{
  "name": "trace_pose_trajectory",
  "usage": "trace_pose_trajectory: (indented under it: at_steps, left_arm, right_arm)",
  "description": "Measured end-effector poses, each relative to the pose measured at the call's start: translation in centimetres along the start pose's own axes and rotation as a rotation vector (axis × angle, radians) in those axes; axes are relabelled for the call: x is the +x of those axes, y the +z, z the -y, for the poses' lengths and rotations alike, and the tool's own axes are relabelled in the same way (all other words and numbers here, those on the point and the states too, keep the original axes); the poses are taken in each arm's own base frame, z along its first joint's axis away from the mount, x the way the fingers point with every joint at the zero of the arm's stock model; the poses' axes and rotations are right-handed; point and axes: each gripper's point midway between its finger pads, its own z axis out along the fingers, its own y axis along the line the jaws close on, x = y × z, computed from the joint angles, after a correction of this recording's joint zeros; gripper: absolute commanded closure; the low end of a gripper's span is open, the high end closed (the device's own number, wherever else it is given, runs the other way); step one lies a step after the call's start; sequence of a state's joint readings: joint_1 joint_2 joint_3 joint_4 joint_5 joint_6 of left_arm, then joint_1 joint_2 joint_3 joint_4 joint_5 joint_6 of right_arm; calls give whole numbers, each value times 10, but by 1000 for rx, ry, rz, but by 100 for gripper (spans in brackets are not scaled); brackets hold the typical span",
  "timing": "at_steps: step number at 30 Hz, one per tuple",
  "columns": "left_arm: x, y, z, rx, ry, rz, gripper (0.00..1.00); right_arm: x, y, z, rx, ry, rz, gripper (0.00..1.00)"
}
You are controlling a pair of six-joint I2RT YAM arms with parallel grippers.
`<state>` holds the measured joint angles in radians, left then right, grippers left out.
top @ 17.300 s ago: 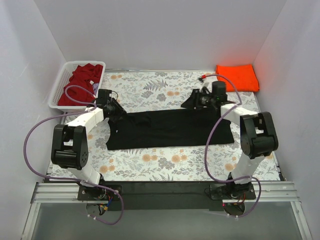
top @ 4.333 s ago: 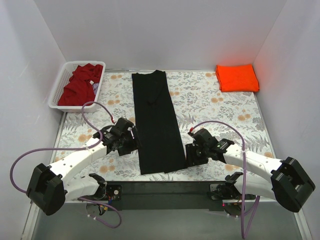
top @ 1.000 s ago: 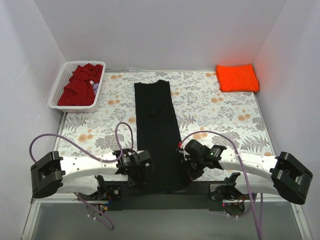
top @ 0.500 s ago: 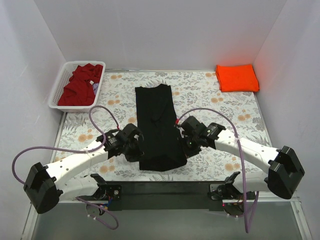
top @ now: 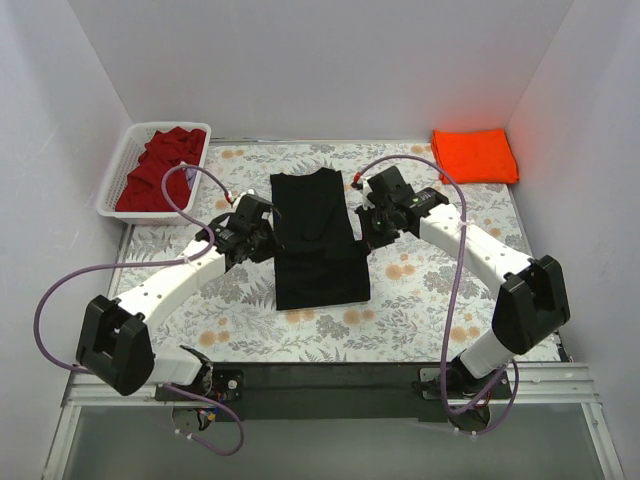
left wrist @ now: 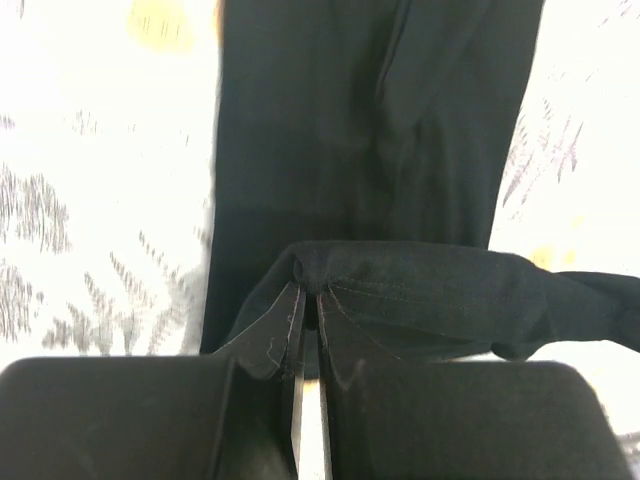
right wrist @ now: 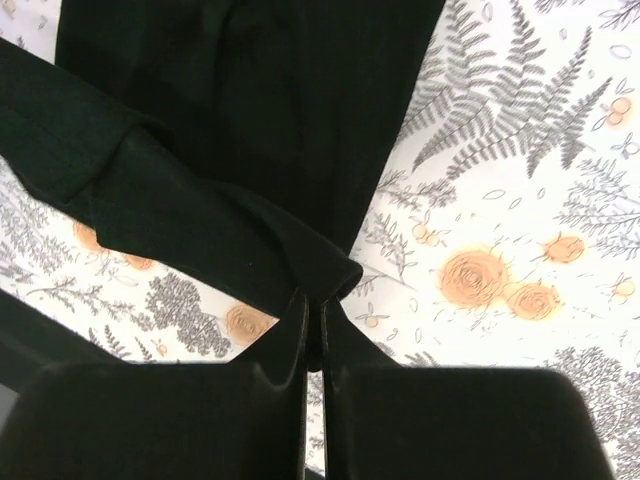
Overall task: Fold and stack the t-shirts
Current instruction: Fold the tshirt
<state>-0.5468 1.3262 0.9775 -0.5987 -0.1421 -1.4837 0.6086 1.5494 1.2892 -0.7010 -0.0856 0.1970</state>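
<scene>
Both arms' fingers (left wrist: 275, 338) on blk tee (top: 318, 225)

The surface (top: 420, 300) is a flat top printed with grey ferns and orange flowers, walled in white on three sides. A black t-shirt (top: 315, 215) lies along its middle as a narrow band running far to near, the nearer part doubled over in a second layer. A folded orange t-shirt (top: 475, 155) rests in the far right corner, and a white slatted basket (top: 113, 183) holding a dark red t-shirt (top: 155, 175) sits in the far left corner.
</scene>
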Motion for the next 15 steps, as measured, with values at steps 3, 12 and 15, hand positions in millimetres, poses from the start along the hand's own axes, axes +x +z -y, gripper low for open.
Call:
trace_pose_trajectory:
  at_steps: [3, 12, 15]
  left_arm:
    - [-15, 11, 6, 4, 24, 29, 100]
    - [-20, 53, -8, -73, 56, 22, 100]
    - [-23, 57, -12, -81, 48, 39, 100]
  right_arm:
    - [-9, 7, 10, 7, 7, 0, 99]
    - [-19, 46, 28, -8, 34, -27, 99]
    - [-20, 61, 32, -8, 37, -41, 99]
